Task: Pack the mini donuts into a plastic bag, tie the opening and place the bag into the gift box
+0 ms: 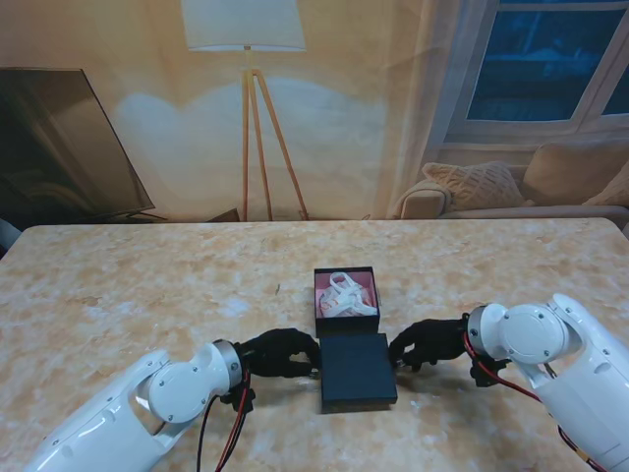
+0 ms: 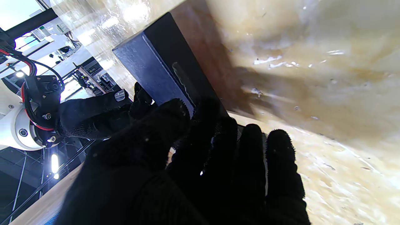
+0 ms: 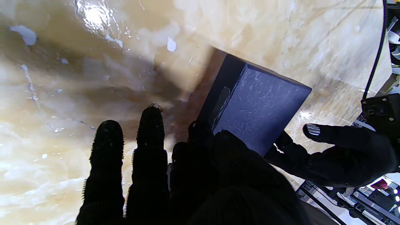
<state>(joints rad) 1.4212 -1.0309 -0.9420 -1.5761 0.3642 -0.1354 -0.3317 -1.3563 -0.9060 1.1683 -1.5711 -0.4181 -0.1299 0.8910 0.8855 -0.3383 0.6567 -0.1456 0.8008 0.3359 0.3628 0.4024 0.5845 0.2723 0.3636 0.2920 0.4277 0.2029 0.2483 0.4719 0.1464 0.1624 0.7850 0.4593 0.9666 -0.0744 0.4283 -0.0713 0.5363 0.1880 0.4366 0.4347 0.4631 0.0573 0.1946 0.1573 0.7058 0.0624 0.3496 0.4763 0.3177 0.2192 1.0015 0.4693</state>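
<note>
Both hands grip the lid (image 1: 359,371), a flat dark square lying low in the centre of the stand view: the left hand (image 1: 280,352) has fingers closed on its left edge, the right hand (image 1: 425,343) on its right edge. Just beyond the lid, touching or nearly so, sits the box (image 1: 345,298), open, its pink lining showing around the tied bag (image 1: 347,295), so packing looks done and closing is the step in hand. To do it well, I would lift both sides evenly, keep the lid level, square its corners over the box rim, then lower straight down without pinching the plastic.

Matte and faintly grained, the lid has crisp corners and thin walls, as the wrist views show; it should slip little under the black knit gloves. Crinkled and pale, the bag is soft and springy. Under everything, the table (image 1: 147,285) is glossy beige marble, throwing glare.
</note>
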